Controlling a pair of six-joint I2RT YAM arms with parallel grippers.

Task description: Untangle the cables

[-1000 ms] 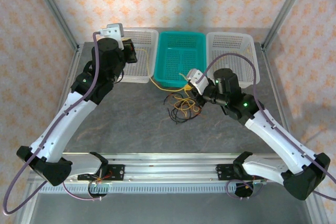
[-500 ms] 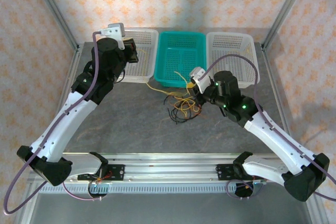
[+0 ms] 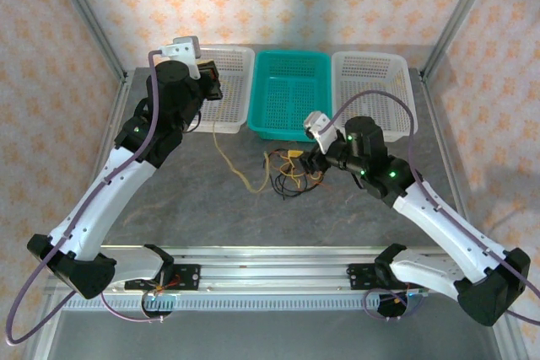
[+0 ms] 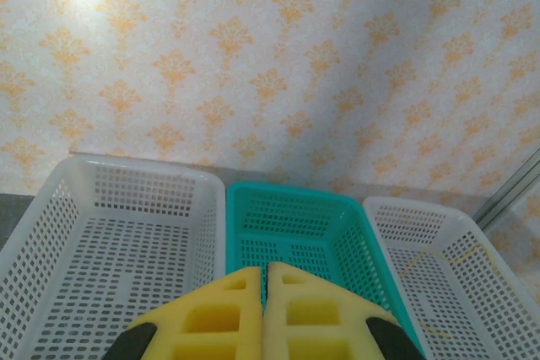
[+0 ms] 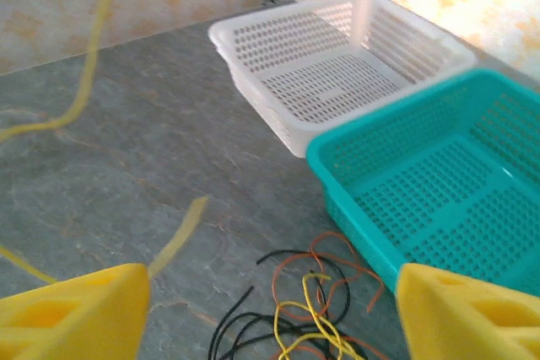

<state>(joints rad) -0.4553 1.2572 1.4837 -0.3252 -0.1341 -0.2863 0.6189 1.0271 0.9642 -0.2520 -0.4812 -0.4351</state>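
A long yellow cable (image 3: 229, 170) hangs from my left gripper (image 3: 211, 90), which is raised in front of the left white basket (image 3: 221, 48). It sags to the table and curves back to the tangle. The left pads (image 4: 236, 309) are pressed together. The tangle of yellow, black and orange cables (image 3: 291, 176) lies on the table before the teal basket (image 3: 291, 55). My right gripper (image 3: 305, 158) hovers at its right edge, open and holding nothing. From the right wrist, the tangle (image 5: 321, 309) lies between the spread fingers of the right gripper (image 5: 270, 297), and the blurred yellow cable (image 5: 179, 232) is to the left.
Three baskets stand in a row at the back, the third a white one (image 3: 371, 56) on the right. A thin yellow strand (image 4: 460, 255) shows against that basket in the left wrist view. The teal basket's corner (image 5: 354, 137) is close to the right gripper's right finger.
The right gripper has opened and let go of the yellow cable. The cable, stretched between both grippers before, now droops slack onto the table to the left of the tangle. The left arm holds still.
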